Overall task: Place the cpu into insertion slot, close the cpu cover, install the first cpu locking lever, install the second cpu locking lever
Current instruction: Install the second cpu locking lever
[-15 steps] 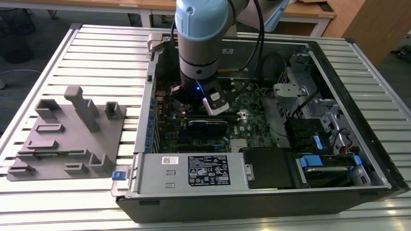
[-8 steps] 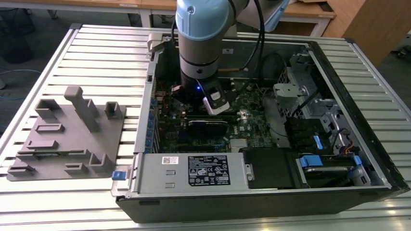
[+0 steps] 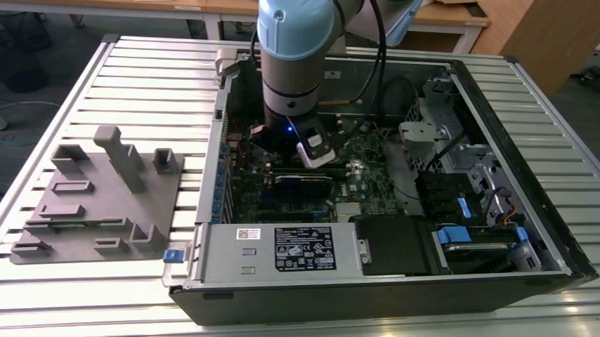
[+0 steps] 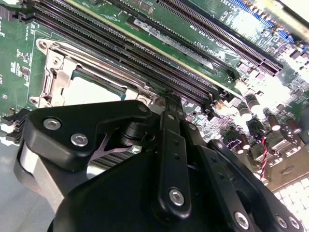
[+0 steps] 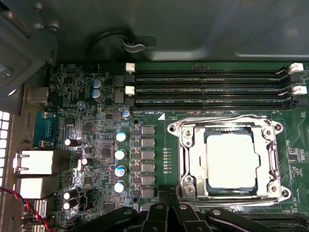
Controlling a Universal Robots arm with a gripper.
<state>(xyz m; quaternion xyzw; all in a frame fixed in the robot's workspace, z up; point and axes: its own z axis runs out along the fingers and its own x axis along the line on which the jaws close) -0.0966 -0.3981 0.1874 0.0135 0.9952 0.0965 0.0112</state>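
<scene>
CPU seated in the insertion slot with cover down over it, so on the locking-lever step; gripper poised at the socket edge, fingers seemingly together and empty; needs a precise hook on the lever.

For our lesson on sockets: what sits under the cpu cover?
Through the cpu cover's cut-out, the cpu's pale metal top shows, seated in the insertion slot. The cpu's edges and the slot's contacts are hidden beneath the frame and chip. The gripper hangs beside the slot.
</scene>
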